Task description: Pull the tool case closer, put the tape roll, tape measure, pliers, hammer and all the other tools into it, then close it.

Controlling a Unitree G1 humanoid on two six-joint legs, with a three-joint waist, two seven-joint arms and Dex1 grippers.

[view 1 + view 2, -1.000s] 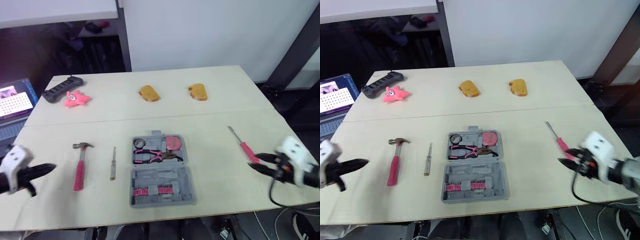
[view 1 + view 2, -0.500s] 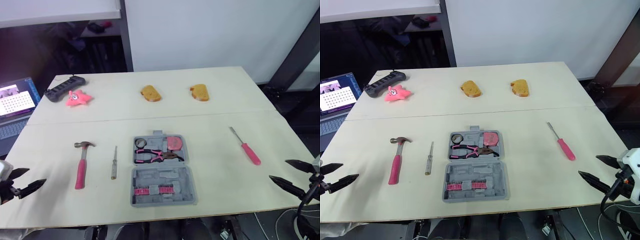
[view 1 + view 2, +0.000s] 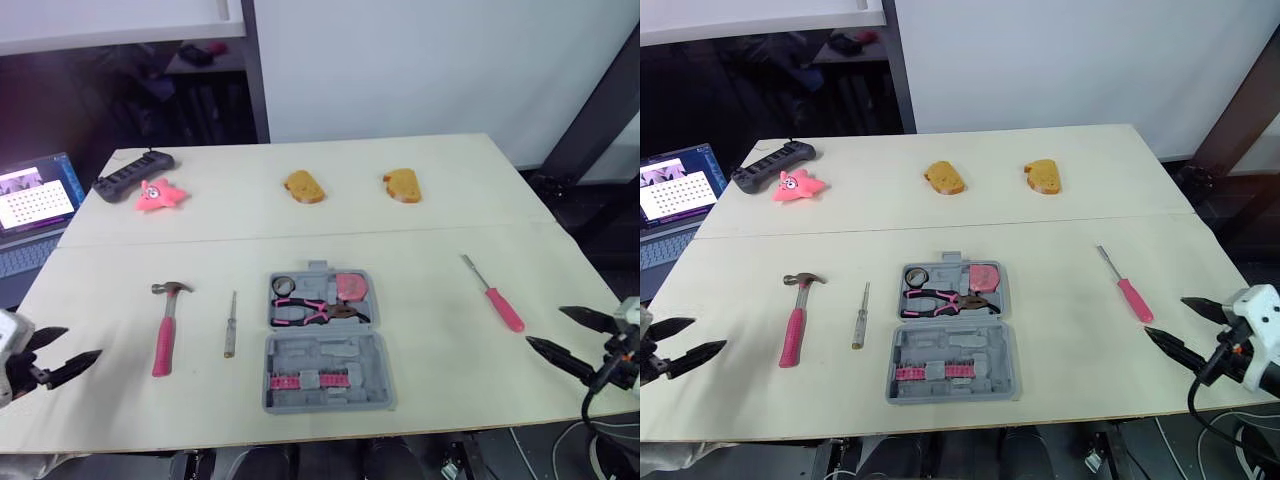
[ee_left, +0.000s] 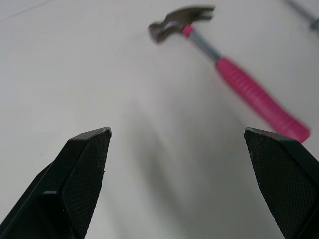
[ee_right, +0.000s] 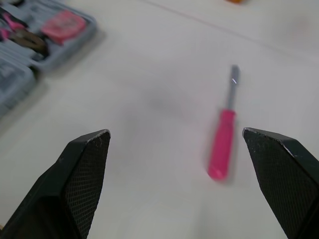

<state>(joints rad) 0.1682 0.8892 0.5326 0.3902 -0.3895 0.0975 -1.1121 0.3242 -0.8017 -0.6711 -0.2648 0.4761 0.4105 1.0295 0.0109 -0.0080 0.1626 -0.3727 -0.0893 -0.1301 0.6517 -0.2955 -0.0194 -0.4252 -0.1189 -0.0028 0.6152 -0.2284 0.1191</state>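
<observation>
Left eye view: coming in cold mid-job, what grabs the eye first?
The open grey tool case sits in the middle of the table, towards its front edge, with pink pliers inside. A pink-handled hammer lies loose to its left and a pink screwdriver to its right. The left claw and right claw hover open and empty near the front corners.

You see a pale wooden table (image 3: 430,230) before a white wall (image 3: 400,70) at 12 o'clock; a laptop (image 3: 35,200) glows at 9 o'clock.
</observation>
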